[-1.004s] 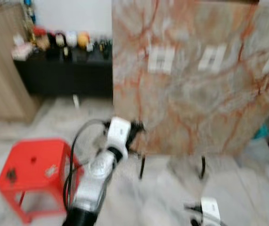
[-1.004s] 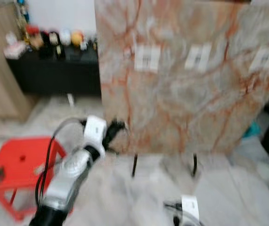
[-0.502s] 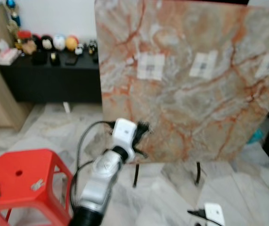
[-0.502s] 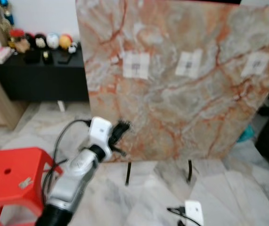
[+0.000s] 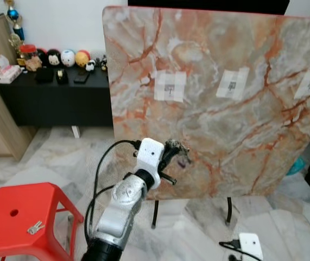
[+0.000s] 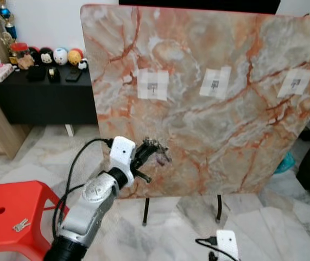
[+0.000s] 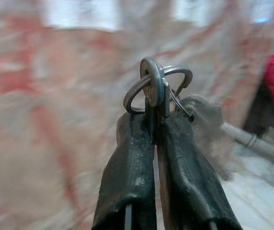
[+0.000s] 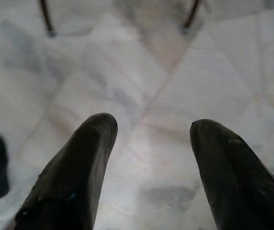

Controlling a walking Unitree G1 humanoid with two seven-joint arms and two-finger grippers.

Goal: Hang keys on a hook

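My left gripper is raised in front of the marble board and is shut on a bunch of keys. In the left wrist view the metal key ring stands pinched between the two black fingertips, with the keys dangling behind. Three pale patches are taped to the board, each with a small hook; the keys hang well below the leftmost one. My right gripper hangs low over the floor, open and empty.
A red plastic stool with loose keys on it stands at the lower left. A black sideboard with small items lines the back wall. The board rests on thin black legs on a marble floor.
The camera has swung and steadied, so the board now sits more centred and sharp. My left gripper has moved closer to the board, still holding the keys.
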